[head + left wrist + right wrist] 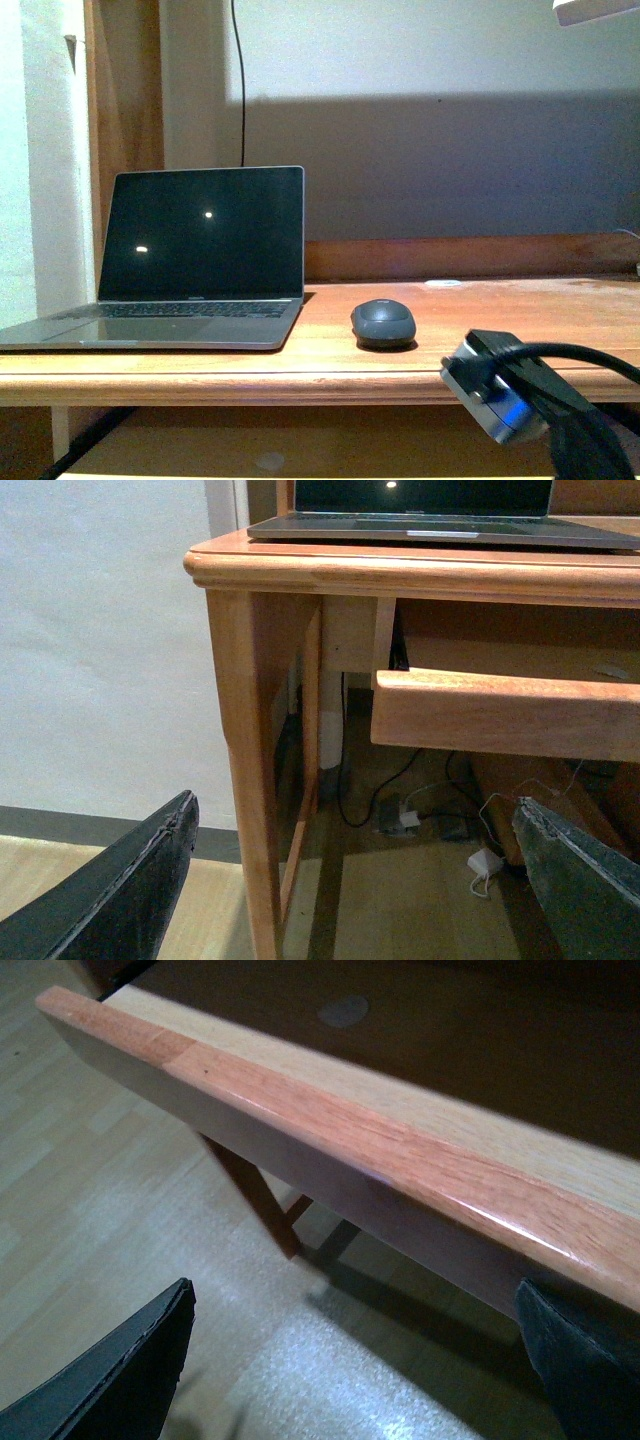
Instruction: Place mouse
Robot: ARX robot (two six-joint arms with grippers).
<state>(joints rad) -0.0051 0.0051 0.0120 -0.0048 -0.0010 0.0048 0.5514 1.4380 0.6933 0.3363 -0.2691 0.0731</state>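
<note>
below desk edge: right gripper (350, 1360) low, jaws spread, empty | mouse (383, 322) on desk (480, 330) beside laptop (190, 260)

The mouse (383, 322) lies on the desk (500, 340), just right of the open laptop (190, 260). A pull-out shelf (500, 712) sits below the desktop.

Open laptop (190, 262) with dark screen on left part of wooden desk (520, 330), black cable (240, 80) running up wall behind it, small white disc (443, 284) near desk's back edge, pull-out shelf (500, 715) below desktop, cables and white adapter (486, 863) on floor underneath.
</note>
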